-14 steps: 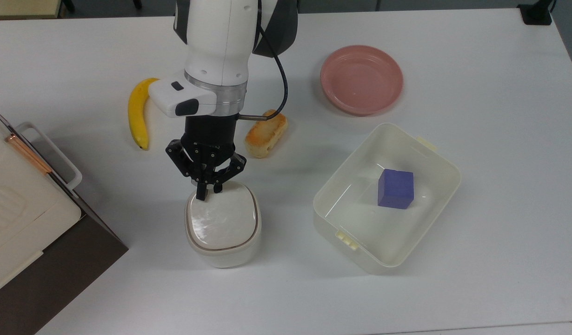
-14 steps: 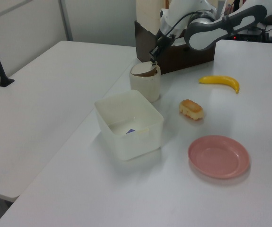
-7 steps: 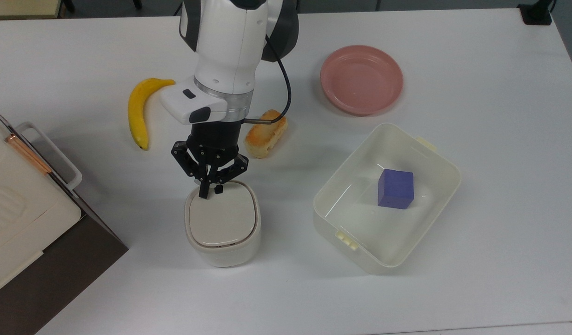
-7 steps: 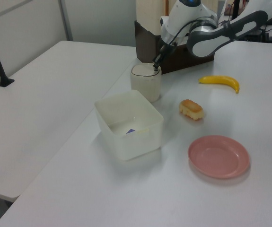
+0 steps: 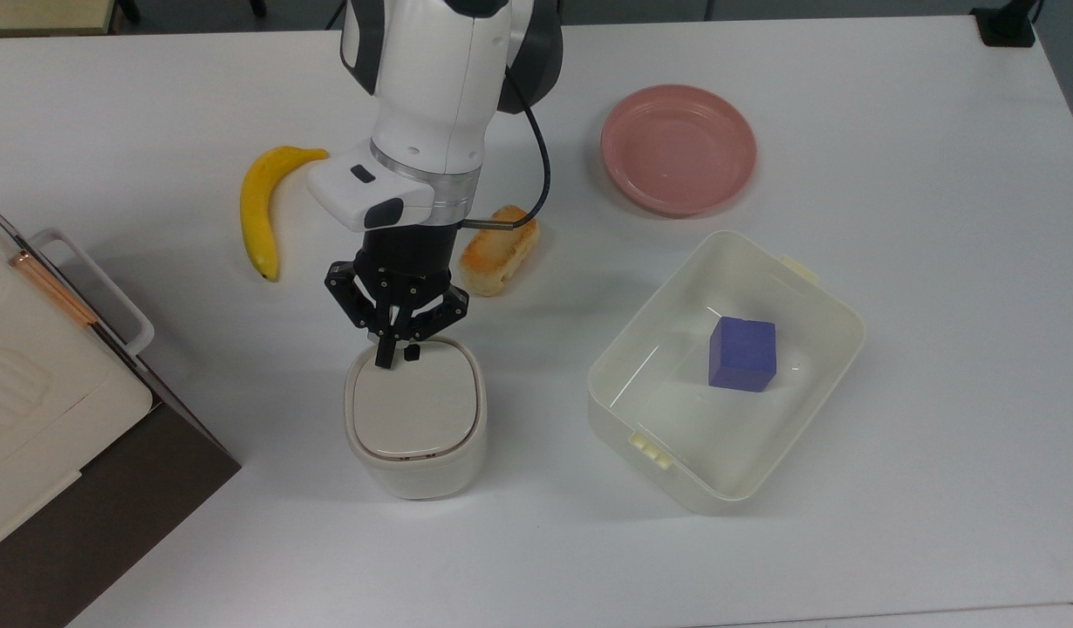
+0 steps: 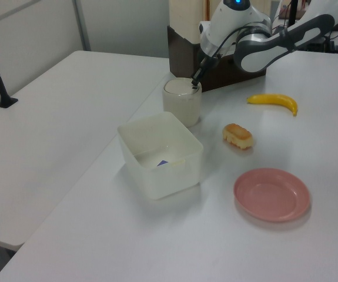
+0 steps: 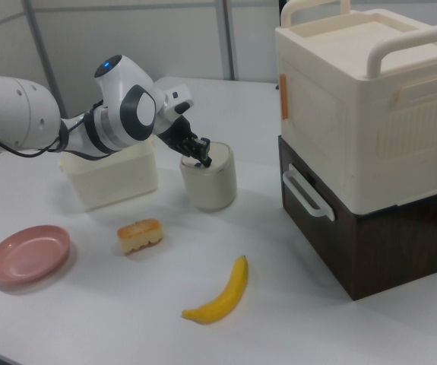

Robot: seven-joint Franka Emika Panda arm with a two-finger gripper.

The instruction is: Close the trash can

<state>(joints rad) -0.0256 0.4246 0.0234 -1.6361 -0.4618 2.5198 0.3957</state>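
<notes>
While the top view looks straight down, the trash can [image 5: 416, 419] stands upright near the table's middle, between the stacked boxes [image 5: 57, 410] on the top view's left and the translucent tub [image 5: 816, 305] on its right. Its beige lid [image 5: 414, 406] lies flat in the rim, so the closing looks done. The gripper [image 5: 395, 349] hangs tips-down over the lid's far edge beside the black button [image 5: 412, 353], fingers nearly together and grasping nothing, a pose suited to pushing rather than grasping.

From the left view, the trash can [image 6: 181, 101] sits beyond the tub [image 6: 160, 154], its axis vertical, lid facing up.

From the right view, the gripper [image 7: 201, 156] rests at the lid's rim, and the trash can [image 7: 209, 176] is roughly as wide as tall.
</notes>
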